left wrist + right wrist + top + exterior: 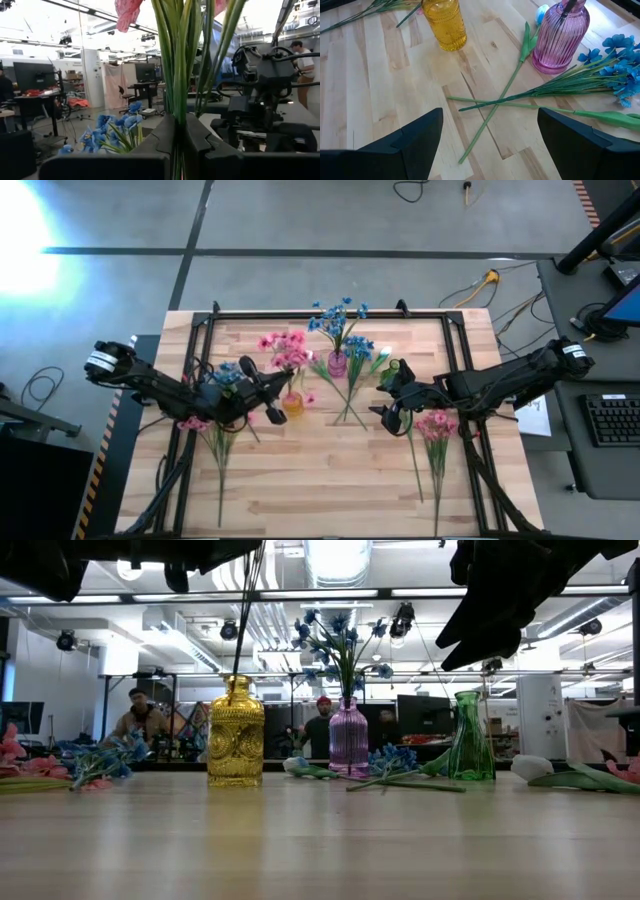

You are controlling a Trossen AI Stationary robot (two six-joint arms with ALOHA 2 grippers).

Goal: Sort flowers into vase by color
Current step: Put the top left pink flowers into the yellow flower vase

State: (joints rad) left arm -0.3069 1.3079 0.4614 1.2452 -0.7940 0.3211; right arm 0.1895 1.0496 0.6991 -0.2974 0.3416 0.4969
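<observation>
Tightly clamped, pink flowers (287, 350), left pincer (272, 385)

The table (380, 95) is pale wood planks with visible grain, a smooth matt finish. The yellow vase (445, 22) and the purple vase (560, 37) are glossy see-through glass, patterned and ribbed. The green vase (470, 740) is clear glass. The right tool (490, 142) looks like matt black plastic.

A yellow vase (236, 733), a purple vase (349, 737) holding blue flowers (340, 640), and a green vase (470, 737) stand in a row.
</observation>
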